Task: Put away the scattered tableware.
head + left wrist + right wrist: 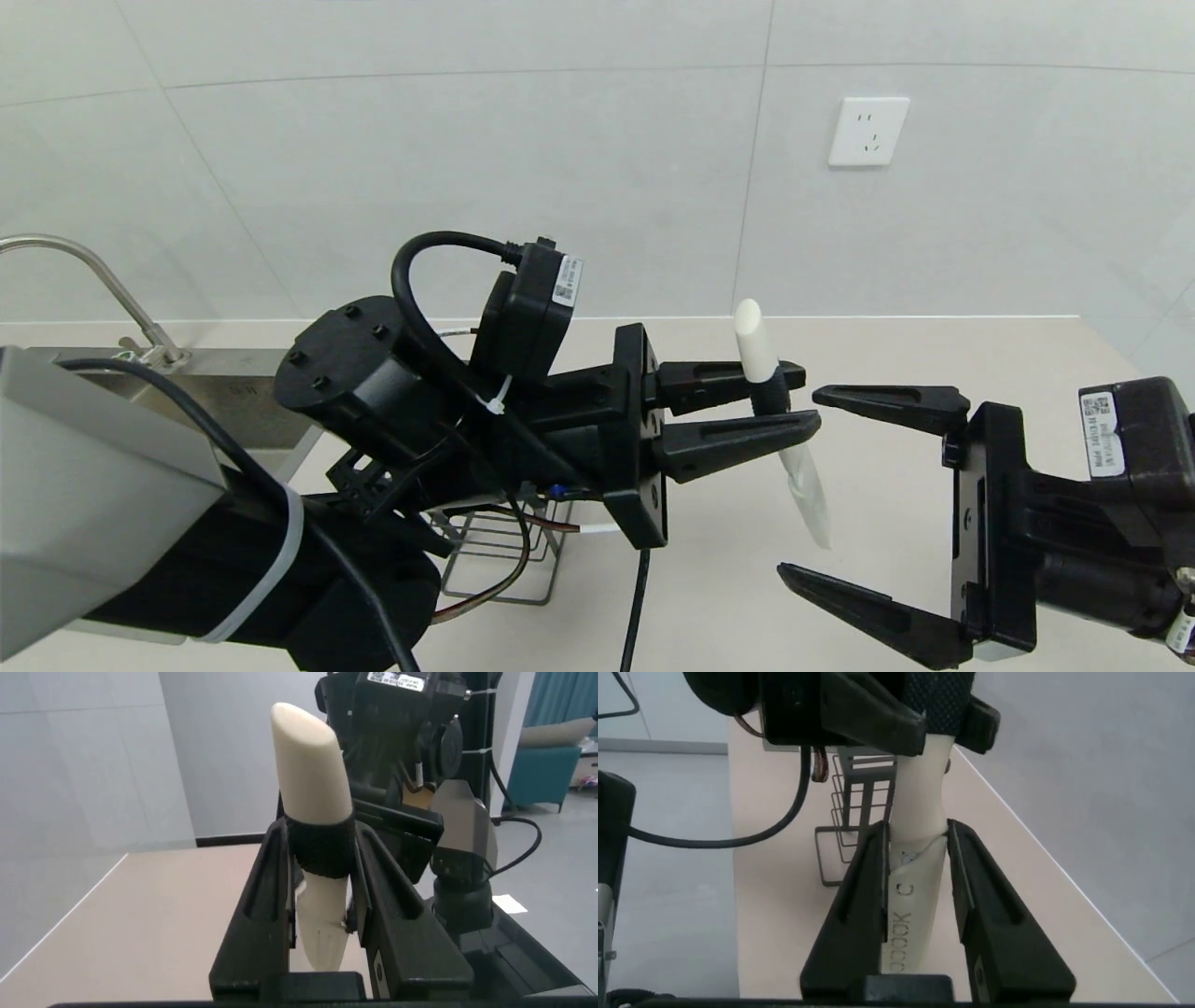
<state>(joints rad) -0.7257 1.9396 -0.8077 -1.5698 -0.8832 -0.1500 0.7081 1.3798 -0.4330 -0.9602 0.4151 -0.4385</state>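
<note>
Wall [560, 140] of pale grey tiles backs everything I see from the head camera, and the beige table [934, 373] runs up to it. Out past the left arm's wrist, away from the other arm, a steel sink [233, 397] is set into the table, with a curved faucet [75, 254] rising over it. A wire rack [499, 560] stands on the table under the left arm, behind that hand's knuckles. The left hand [810, 399] is held above the table with its fingers pointing across at the right arm, and they are clamped together on a white utensil [752, 341], gripping it at a black band round its handle. The right hand [800, 483] faces it fingertip to fingertip, its fingers spread wide apart, one just beyond the left fingertips and the other well below them. The utensil stands nearly upright, a little tilted. Its rounded white top sticks up above the left hand's fingers and its clear, film-like lower end hangs down between the right hand's spread fingers. In the right wrist camera I cannot tell whether those fingers touch it. A white wall socket [868, 131] sits on the tiles above the right hand.
</note>
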